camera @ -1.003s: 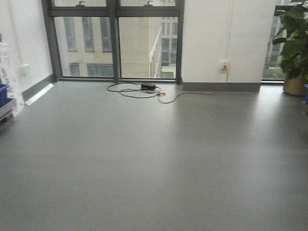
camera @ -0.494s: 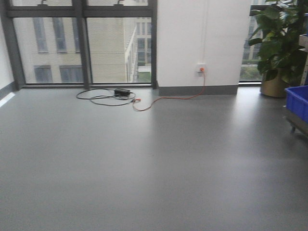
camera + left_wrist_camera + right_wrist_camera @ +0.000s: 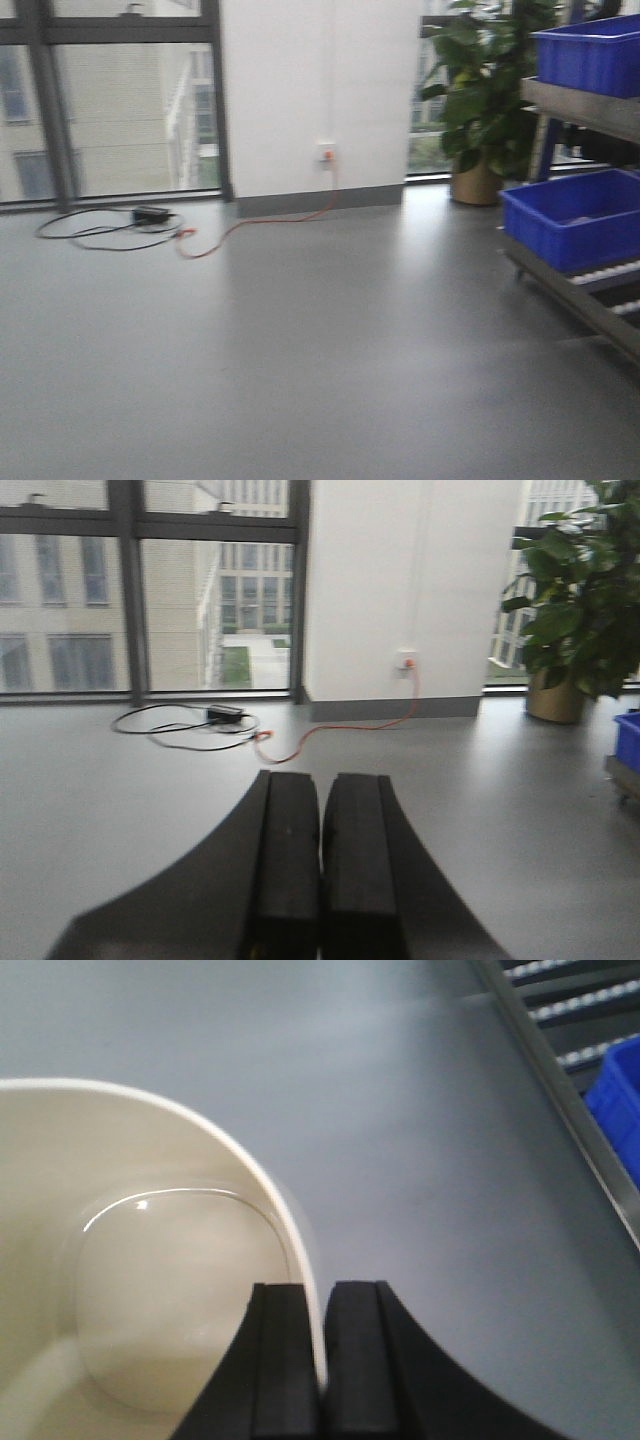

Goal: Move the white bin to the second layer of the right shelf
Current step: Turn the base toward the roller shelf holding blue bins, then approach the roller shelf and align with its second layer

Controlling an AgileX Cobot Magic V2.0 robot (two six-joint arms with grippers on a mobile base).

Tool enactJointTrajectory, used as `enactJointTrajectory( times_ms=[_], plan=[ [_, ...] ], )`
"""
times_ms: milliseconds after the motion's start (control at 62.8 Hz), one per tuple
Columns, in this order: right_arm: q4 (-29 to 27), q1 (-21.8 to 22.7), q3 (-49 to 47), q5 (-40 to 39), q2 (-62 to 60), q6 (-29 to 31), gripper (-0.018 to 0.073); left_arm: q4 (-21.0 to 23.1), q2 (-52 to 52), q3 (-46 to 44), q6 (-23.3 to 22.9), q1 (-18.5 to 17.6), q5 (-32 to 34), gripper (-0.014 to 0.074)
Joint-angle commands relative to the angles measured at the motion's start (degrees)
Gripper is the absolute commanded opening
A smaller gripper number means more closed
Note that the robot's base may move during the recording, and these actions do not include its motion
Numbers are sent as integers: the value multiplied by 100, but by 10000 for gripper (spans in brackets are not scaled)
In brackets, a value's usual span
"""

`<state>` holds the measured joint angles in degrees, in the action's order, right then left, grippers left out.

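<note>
Your right gripper [image 3: 322, 1360] is pinched shut on the rim of the white bin [image 3: 130, 1290], one pad inside the wall and one outside, at the bottom centre of the right wrist view. The bin fills the lower left, mouth open to the camera, and looks empty. Expect it to be light, stiff and glossy, so it may slip or swing from this one-edge hold. It is rounded-square, with no clear long axis. Your left gripper [image 3: 320, 880] is closed on nothing. Farther off, the shelf [image 3: 570, 295] stands at the front view's right edge.
</note>
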<state>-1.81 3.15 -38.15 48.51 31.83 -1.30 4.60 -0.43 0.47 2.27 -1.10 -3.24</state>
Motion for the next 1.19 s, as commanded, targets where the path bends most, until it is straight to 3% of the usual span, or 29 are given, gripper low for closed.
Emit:
enactJointTrajectory(
  times_ms=[0, 1179],
  plan=[
    [-13, 39, -174, -451, 17, 22, 49, 30, -87, 156, -30, -25, 475, 85],
    [-13, 39, -174, -451, 17, 22, 49, 30, -87, 156, -30, -25, 475, 85]
  ],
)
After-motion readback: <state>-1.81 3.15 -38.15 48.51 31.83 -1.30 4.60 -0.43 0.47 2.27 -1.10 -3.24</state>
